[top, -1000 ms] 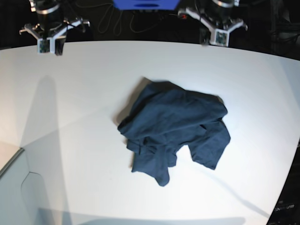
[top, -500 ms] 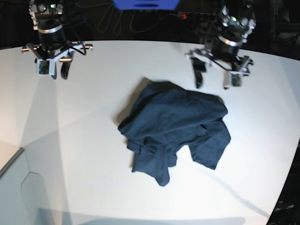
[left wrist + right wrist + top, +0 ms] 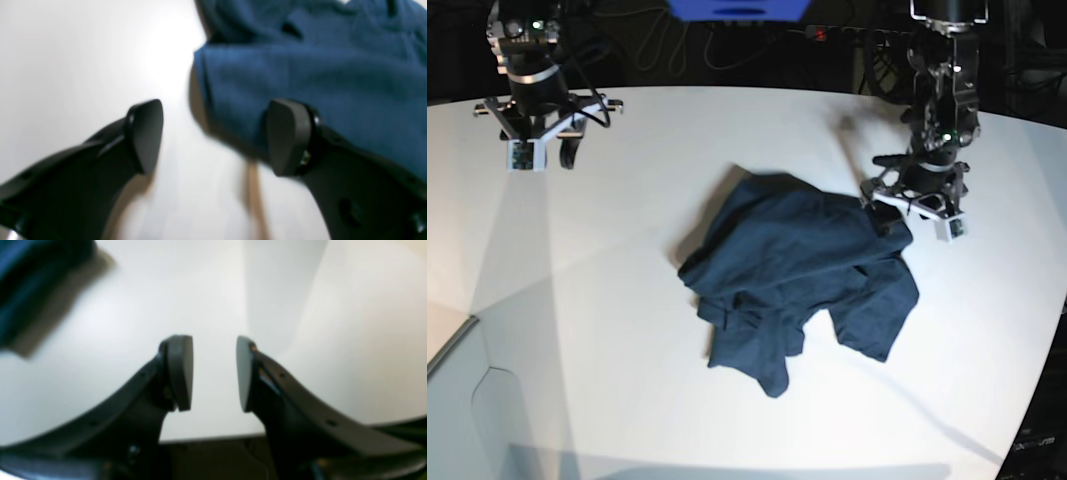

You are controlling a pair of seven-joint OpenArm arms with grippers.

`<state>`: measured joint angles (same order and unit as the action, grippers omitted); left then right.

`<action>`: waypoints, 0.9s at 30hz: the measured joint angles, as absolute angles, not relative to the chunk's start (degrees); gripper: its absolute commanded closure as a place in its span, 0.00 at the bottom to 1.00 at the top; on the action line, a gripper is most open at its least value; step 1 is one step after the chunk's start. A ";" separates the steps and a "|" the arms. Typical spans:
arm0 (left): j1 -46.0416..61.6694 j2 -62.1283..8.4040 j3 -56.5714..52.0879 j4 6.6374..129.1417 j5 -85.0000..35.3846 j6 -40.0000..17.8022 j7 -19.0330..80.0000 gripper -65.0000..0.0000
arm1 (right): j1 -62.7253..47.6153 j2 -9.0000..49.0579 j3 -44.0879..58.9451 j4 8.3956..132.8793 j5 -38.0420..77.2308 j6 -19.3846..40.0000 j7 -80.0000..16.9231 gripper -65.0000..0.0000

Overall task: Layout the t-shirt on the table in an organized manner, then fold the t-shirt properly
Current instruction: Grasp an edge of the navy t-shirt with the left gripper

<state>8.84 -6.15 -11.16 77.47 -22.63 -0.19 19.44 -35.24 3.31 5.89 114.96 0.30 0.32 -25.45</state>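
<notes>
1. The left gripper (image 3: 915,212) has come a long way in the last second: from parked off the back edge of the large white smooth table (image 3: 627,260) down to the edge of the crumpled dark navy-blue cloth t-shirt (image 3: 802,275). It was shut a second ago; now its jaws stand wide apart with nothing between them.
2. In the left wrist view, one finger (image 3: 288,136) of that gripper (image 3: 213,136) sits over the shirt's (image 3: 300,66) hem, while the other (image 3: 145,133) hangs over bare tabletop (image 3: 66,50). The cloth edge lies just inside the gap, toward the finger over the shirt. I cannot tell whether the pad touches fabric.
3. The right gripper (image 3: 537,155) has barely travelled, hanging near the back edge, well apart from the shirt. Its jaws have parted about halfway and hold nothing; from its own camera (image 3: 213,373) the shirt (image 3: 23,283) is only a blur far off to one side.
4. The shirt itself has not shifted; it lies bunched mid-table.
5. To my eye this is the opening reach: the left looks set to pinch that edge and draw it outward for spreading, with the right yet to join.
</notes>
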 measured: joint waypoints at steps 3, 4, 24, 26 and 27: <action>7.49 -6.17 -11.11 75.68 -22.63 -0.14 19.49 0.29 | -34.81 4.12 6.00 114.96 0.27 0.32 -26.39 0.66; 7.11 -6.15 -11.11 75.13 -22.63 -0.16 19.51 0.29 | -34.83 4.10 6.00 114.96 0.27 0.32 -26.37 0.66; 15.29 -6.48 -12.38 87.07 -22.85 -0.34 19.55 1.00 | -30.70 4.08 5.74 114.98 0.08 0.36 -26.81 0.66; 17.69 -6.04 -15.27 88.99 -22.68 -0.16 20.05 1.00 | -28.51 4.05 5.45 115.00 0.12 0.38 -26.37 0.66; 18.72 -6.09 -16.62 89.56 -22.55 0.03 19.46 1.00 | -27.64 3.92 5.34 115.04 0.08 0.36 -26.33 0.66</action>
